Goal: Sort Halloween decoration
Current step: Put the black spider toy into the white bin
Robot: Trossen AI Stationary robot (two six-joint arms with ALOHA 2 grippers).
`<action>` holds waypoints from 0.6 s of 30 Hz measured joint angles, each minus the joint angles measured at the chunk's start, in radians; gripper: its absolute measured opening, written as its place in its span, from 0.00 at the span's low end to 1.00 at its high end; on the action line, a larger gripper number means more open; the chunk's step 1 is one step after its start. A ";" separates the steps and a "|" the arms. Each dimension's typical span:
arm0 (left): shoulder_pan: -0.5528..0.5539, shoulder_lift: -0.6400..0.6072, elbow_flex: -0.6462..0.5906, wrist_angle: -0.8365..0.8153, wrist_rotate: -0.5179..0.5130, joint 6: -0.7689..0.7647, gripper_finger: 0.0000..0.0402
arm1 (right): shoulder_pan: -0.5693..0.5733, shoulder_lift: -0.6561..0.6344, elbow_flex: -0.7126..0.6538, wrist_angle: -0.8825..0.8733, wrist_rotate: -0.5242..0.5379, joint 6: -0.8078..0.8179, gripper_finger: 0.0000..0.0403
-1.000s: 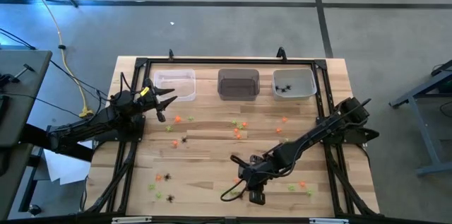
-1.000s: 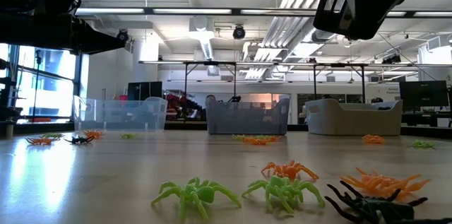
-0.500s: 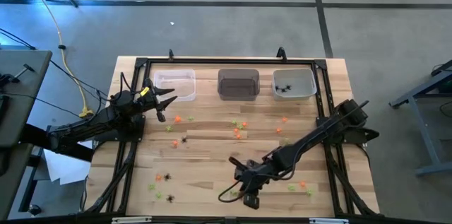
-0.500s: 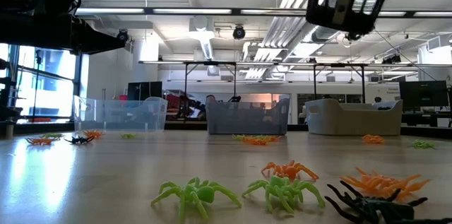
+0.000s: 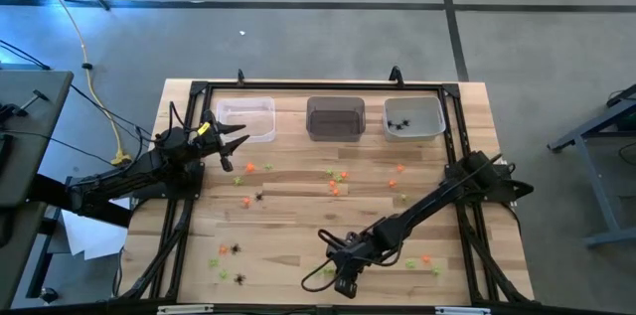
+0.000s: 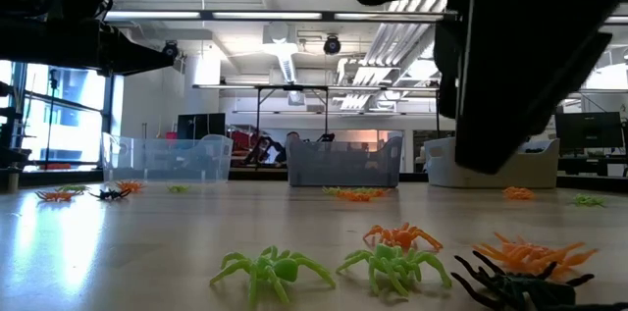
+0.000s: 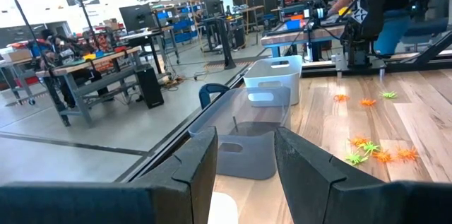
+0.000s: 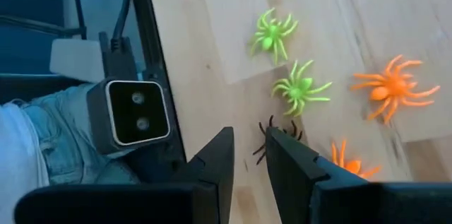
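**Spiders all over the pale wood-plank table**

The pale wood-plank table [image 5: 298,218] has visible grain and a black metal frame round it. At 12 o'clock sit three small rectangular plastic bins: a clear one [image 5: 246,118], a smoky grey one [image 5: 335,117] and a whitish one [image 5: 413,116] with a couple of black spiders inside.

The tiny plastic spider trinkets [image 5: 336,187], glossy with thin splayed legs, come in orange, lime green and black. They're scattered mid-table, with more at 7 and 5 o'clock.

The right gripper [image 8: 248,155] hovers low near 6 o'clock, dark fingers slightly apart, empty, right over a black plastic spider [image 8: 277,135], with two lime ones and two orange ones beside it. The left gripper [image 7: 244,160] waits at 10 o'clock by the clear bin, parted, holding nothing.

No readable writing anywhere.
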State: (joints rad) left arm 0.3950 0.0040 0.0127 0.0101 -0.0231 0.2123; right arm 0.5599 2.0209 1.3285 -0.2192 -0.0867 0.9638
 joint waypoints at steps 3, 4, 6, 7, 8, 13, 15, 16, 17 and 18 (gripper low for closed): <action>0.000 0.000 0.000 0.000 0.000 0.000 0.33 | -0.001 0.010 0.000 -0.001 0.001 0.024 0.19; 0.000 0.000 0.000 0.000 0.000 0.000 0.33 | -0.001 0.012 0.000 -0.001 0.003 0.029 0.19; 0.000 0.000 0.000 0.000 0.000 0.000 0.33 | -0.001 0.018 0.000 0.001 0.007 0.041 0.19; 0.000 0.000 0.000 0.000 0.000 0.000 0.33 | -0.001 0.021 0.000 -0.003 0.008 0.048 0.19; 0.000 0.000 0.000 0.000 0.000 0.000 0.33 | -0.001 0.026 0.000 0.000 0.008 0.053 0.19; 0.000 0.000 0.000 0.000 0.000 0.000 0.33 | -0.001 0.059 0.000 -0.002 -0.022 0.072 0.19; 0.000 0.000 0.000 0.000 0.000 0.000 0.33 | -0.001 0.065 0.000 0.000 -0.030 0.076 0.19; 0.000 0.000 0.000 0.000 0.000 0.000 0.33 | -0.001 0.066 0.000 -0.004 -0.030 0.075 0.19; 0.000 0.000 0.000 0.000 0.000 0.000 0.33 | -0.001 0.066 0.000 -0.010 -0.030 0.075 0.19; 0.000 0.000 0.000 0.000 0.000 0.000 0.33 | -0.001 0.066 0.002 -0.019 -0.030 0.074 0.19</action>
State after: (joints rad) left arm 0.3950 0.0040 0.0127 0.0099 -0.0233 0.2123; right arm 0.5587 2.0872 1.3303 -0.2379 -0.1166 1.0382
